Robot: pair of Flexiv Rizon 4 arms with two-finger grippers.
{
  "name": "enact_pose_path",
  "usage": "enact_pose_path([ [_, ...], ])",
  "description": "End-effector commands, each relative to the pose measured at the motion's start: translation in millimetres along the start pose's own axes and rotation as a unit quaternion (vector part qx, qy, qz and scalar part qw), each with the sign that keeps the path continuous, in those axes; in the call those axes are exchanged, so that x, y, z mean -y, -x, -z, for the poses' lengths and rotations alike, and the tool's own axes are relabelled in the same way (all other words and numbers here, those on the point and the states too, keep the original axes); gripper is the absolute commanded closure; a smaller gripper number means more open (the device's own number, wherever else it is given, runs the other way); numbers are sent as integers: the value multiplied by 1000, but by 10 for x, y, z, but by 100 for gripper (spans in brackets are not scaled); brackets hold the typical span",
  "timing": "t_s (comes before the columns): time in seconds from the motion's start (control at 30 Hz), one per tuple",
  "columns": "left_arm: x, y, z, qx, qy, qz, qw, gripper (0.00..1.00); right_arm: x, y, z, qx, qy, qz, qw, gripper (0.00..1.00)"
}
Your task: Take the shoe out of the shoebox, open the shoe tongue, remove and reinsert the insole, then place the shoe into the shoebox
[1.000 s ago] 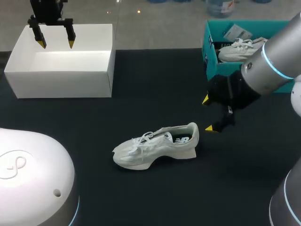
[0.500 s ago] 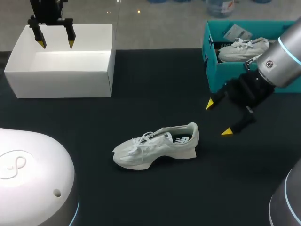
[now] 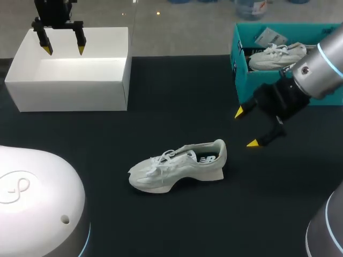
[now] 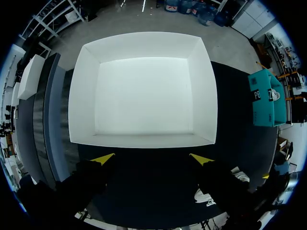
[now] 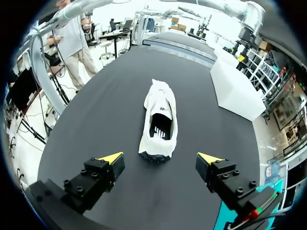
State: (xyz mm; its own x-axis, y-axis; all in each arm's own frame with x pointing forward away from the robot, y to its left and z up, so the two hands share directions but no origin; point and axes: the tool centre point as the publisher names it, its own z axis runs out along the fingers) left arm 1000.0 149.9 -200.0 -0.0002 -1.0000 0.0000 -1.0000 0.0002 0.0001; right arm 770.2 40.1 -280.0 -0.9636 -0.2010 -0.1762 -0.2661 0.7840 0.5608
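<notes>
**Shoe on table; both grippers open, nothing held**

The shoe [image 3: 179, 166] stands on its sole mid-table [image 3: 177, 96], toe toward the left arm's side, well apart from both boxes. The right gripper [image 3: 245, 127] hovers near the heel with its fingers spread (its wrist view has the heel ahead of the gap). The left gripper [image 3: 65, 51] hangs over the white box [image 3: 69, 91], fingers apart. A second shoe [image 3: 273, 56] lies in the teal box [image 3: 242, 80].

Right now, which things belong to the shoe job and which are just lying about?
Job: white shoe, teal shoebox (probably its box), right gripper, open near the shoe's heel.
Lying about: second shoe in the teal shoebox; empty white box under the left gripper.
</notes>
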Motion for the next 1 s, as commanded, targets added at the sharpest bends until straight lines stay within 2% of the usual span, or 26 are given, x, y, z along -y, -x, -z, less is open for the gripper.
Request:
enact_pose_path([
  [0.03,0,0,0,0,0,0,1000,0,168,3,-318,78,60,-78,992,0],
  [0.1,0,0,0,0,0,0,1000,0,206,-21,-350,86,68,-88,990,0],
  [0.3,0,0,0,0,0,0,1000,0,329,-148,-531,57,95,-113,987,0],
  [0.43,0,0,0,0,0,0,1000,0,309,-240,-657,38,113,-115,986,0],
  [0.6,0,0,0,0,0,0,1000,0,321,-350,-834,40,129,-132,982,0],
  [1.0,0,0,0,0,0,0,1000,0,395,-203,-1130,29,157,-125,979,0],
])
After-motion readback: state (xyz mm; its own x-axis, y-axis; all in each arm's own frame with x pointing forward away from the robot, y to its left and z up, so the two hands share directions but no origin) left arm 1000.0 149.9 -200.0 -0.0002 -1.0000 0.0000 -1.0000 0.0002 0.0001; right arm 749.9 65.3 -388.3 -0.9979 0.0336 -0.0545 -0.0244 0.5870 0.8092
